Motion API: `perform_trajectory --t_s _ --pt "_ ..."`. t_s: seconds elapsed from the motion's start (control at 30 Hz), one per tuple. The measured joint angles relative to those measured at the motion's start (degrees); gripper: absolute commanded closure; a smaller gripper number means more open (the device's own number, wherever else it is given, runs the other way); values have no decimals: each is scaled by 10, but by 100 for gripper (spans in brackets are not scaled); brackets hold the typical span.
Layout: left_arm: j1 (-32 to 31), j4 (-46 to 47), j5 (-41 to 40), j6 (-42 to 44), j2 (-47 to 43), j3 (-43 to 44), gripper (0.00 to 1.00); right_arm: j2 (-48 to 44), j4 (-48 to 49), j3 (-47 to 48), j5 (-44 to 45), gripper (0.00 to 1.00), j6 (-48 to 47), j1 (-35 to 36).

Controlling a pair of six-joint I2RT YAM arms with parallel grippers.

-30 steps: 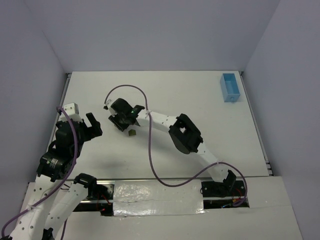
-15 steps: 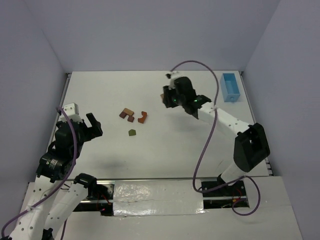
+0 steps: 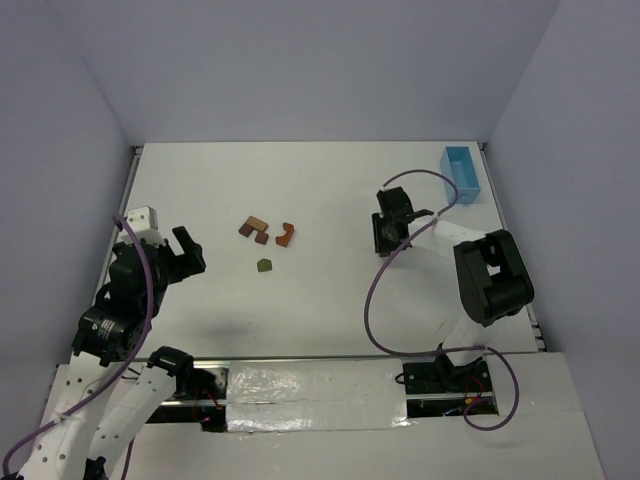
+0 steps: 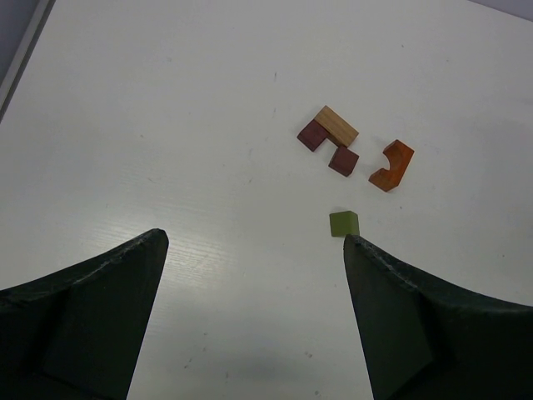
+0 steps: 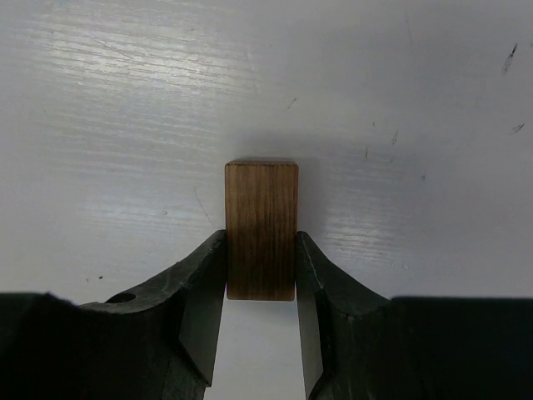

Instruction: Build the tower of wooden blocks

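Toward the right side of the tabletop (image 3: 330, 300), we saw the right arm folded tight, its elbow drawn back toward the near edge and its wrist pointed down. The right end effector (image 3: 388, 236) was clamped on a brown block (image 5: 261, 218). Near the left edge, the left arm stood raised and bent. Its left end effector (image 3: 184, 250) was spread wide with nothing between the fingers, facing the loose pieces.

The tabletop was white and faintly scuffed, enclosed by plain pale walls (image 3: 300, 70). A light blue box (image 3: 461, 174) sat at the far right corner. Left of centre lay the other wood blocks: a tan block (image 4: 336, 125) touching two dark brown blocks (image 4: 312, 134), an orange arch (image 4: 393, 165) just beside them, and a green cube (image 4: 343, 223) apart from the rest, closer to the near edge.

Only the right wrist view showed the grip. The brown block sat between the two fingers (image 5: 200, 300), its grain running lengthwise and its shadow on the surface; we could not tell whether it touched. The left wrist view separated the cluster more clearly than the overhead one.
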Motion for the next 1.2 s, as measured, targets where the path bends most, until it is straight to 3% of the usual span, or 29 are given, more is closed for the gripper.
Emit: perform_trajectory --t_s 0.2,0.23,0.47,0.53,0.57,0.67,0.83,0.93,1.1,1.2 --pt "-2 0 3 0 0 0 1 11 0 2 5 42 10 0" --pt "-2 0 3 0 0 0 1 11 -1 2 4 33 12 0" --pt "-3 0 3 0 0 0 0 0 -11 2 1 27 21 4" --pt "-3 0 3 0 1 0 0 -15 -26 8 12 17 30 18" --pt "-3 0 3 0 1 0 0 -24 -33 16 28 1 36 35" --pt "-3 0 3 0 2 0 1 -44 -28 49 63 0 52 113" --pt "-3 0 2 0 7 0 0 -56 74 83 -75 1 92 185" --pt "-3 0 0 0 12 0 0 7 60 179 -85 8 121 203" --pt "-3 0 -1 0 13 0 0 177 3 419 46 17 170 286" --pt "-3 0 -2 0 12 0 1 257 -48 517 135 20 198 337"
